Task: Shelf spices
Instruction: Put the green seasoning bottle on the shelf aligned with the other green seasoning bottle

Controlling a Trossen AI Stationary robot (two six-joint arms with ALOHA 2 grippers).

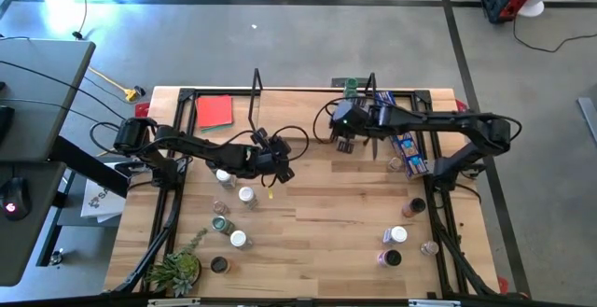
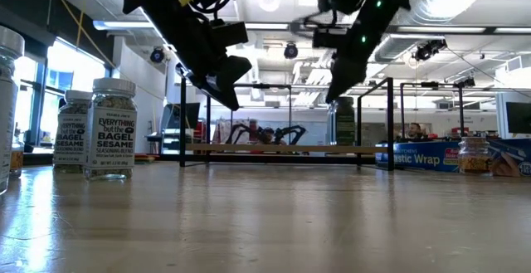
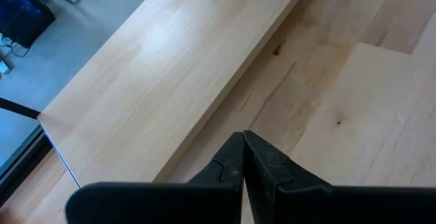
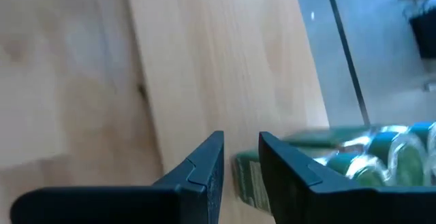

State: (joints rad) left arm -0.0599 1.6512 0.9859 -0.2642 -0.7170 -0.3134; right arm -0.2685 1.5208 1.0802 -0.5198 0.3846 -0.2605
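Hovering over the shelf (image 1: 308,92), the right gripper (image 4: 240,157) holds its fingers slightly apart around nothing. The left gripper (image 3: 242,157) hangs pressed together near table jars (image 1: 233,195).

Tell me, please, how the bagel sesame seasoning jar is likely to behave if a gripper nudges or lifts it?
The bagel sesame jar stands upright, taller than wide, so a high nudge might tip it. Being round, it would probably roll once down. Its sides look smooth, so the fingers could slip.
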